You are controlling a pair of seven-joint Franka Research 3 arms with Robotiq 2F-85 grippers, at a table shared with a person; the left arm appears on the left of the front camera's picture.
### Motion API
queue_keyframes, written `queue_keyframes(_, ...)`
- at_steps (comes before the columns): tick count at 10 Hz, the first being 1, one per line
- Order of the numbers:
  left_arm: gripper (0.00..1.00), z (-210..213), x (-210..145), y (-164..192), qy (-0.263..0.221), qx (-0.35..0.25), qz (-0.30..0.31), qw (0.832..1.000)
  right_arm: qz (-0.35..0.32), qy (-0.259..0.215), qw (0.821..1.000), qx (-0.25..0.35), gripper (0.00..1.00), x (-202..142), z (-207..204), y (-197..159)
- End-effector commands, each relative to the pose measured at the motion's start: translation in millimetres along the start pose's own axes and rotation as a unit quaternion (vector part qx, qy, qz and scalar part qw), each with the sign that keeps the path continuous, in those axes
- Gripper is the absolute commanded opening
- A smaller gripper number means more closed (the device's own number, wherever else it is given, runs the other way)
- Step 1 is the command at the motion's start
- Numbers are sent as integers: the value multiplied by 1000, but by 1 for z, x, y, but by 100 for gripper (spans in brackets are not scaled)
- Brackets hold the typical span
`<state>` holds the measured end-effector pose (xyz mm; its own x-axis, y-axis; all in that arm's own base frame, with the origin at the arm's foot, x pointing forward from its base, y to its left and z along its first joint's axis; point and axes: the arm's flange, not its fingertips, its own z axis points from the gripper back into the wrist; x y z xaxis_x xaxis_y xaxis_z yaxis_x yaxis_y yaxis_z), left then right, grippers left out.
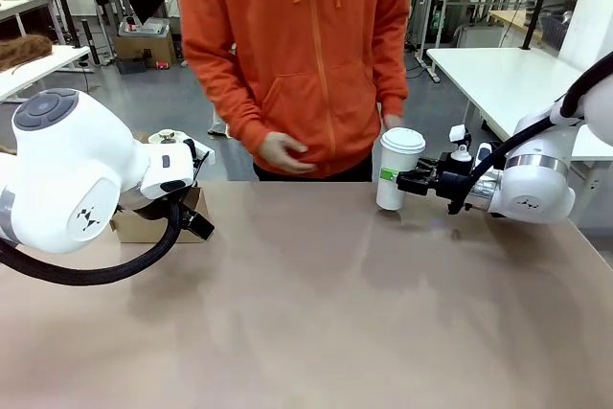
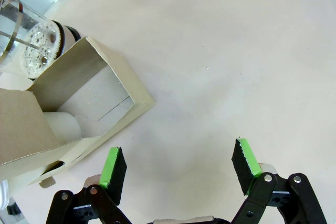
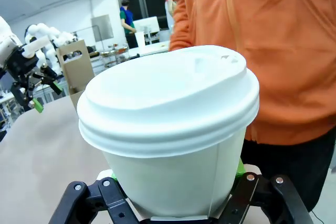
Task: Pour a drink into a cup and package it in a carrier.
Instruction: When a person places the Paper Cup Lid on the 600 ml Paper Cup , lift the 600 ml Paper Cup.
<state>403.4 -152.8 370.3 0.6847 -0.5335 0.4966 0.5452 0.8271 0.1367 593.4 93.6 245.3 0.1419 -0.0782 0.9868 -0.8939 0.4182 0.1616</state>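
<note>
My right gripper (image 1: pixel 407 179) is shut on the white paper cup (image 1: pixel 397 168), which is upright with its white lid on, near the table's far edge in front of the person. In the right wrist view the cup (image 3: pixel 173 129) sits between the fingers. The brown cardboard carrier (image 1: pixel 153 225) stands at the far left, partly hidden by my left arm. My left gripper (image 2: pixel 178 156) hangs open over bare table just beside the carrier (image 2: pixel 79 93). The glass French press (image 2: pixel 31 40) stands behind the carrier; I cannot tell how much drink it holds.
A person in an orange hoodie stands at the far side, one hand (image 1: pixel 283 152) held near the waist, close to the cup. The wide tan table (image 1: pixel 316 304) stretches between my two arms. Something white and rounded (image 2: pixel 65 124) lies inside the carrier.
</note>
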Motion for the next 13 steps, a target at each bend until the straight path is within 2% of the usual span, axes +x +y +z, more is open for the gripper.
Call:
queue_keyframes(1, 100, 0, 0, 0, -1, -1, 0, 1000, 4, -5, 1000, 1, 81, 7, -3, 1)
queue_keyframes(4, 100, 0, 0, 0, -1, -1, 0, 1000, 0, 0, 1000, 0, 81, 0, 0, 0)
queue_keyframes(6, 100, 0, 0, 0, -1, -1, 0, 1000, 19, 26, 999, 15, 81, 62, 10, 33)
queue_keyframes(9, 100, 0, 0, 0, -1, -1, 0, 1000, 39, 40, 997, 53, 81, 146, 14, 93)
queue_keyframes(11, 100, 0, 0, 0, -1, -1, 0, 1000, 44, 25, 997, 56, 81, 182, 19, 144)
queue_keyframes(13, 100, 0, 0, 0, -1, -1, 0, 1000, 47, 32, 998, 42, 81, 201, 22, 158)
